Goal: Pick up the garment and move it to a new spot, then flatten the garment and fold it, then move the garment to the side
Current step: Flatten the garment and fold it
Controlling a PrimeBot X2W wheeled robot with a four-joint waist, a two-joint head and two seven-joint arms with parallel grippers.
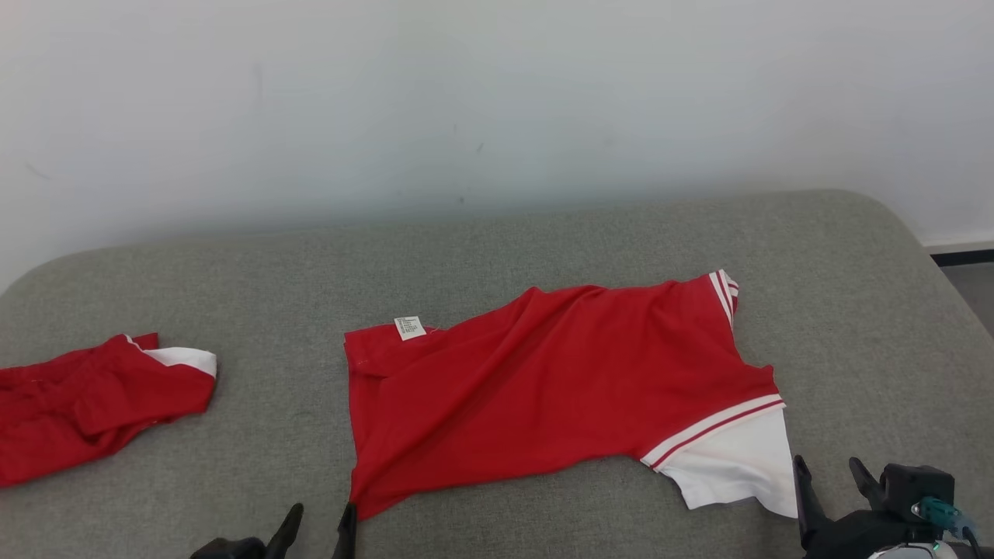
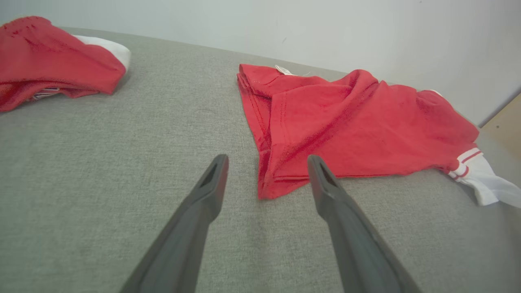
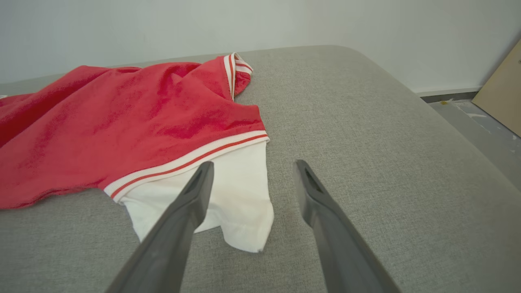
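The garment (image 1: 543, 380) is a red shirt with white, red-striped sleeve trim, spread out with wrinkles in the middle of the grey cushion; a small white label shows at its far left corner. Low in the head view, my left gripper (image 1: 320, 519) stands open just short of the shirt's near left corner (image 2: 268, 191). My right gripper (image 1: 829, 470) is open too, its fingers right beside the white sleeve (image 3: 228, 195) at the shirt's near right corner. Neither gripper holds anything.
A second red and white garment (image 1: 85, 404) lies bunched at the left edge of the cushion (image 1: 497, 256). A pale wall runs behind the cushion. Past the cushion's right edge lie the floor (image 3: 480, 130) and a leaning tan board (image 3: 502, 97).
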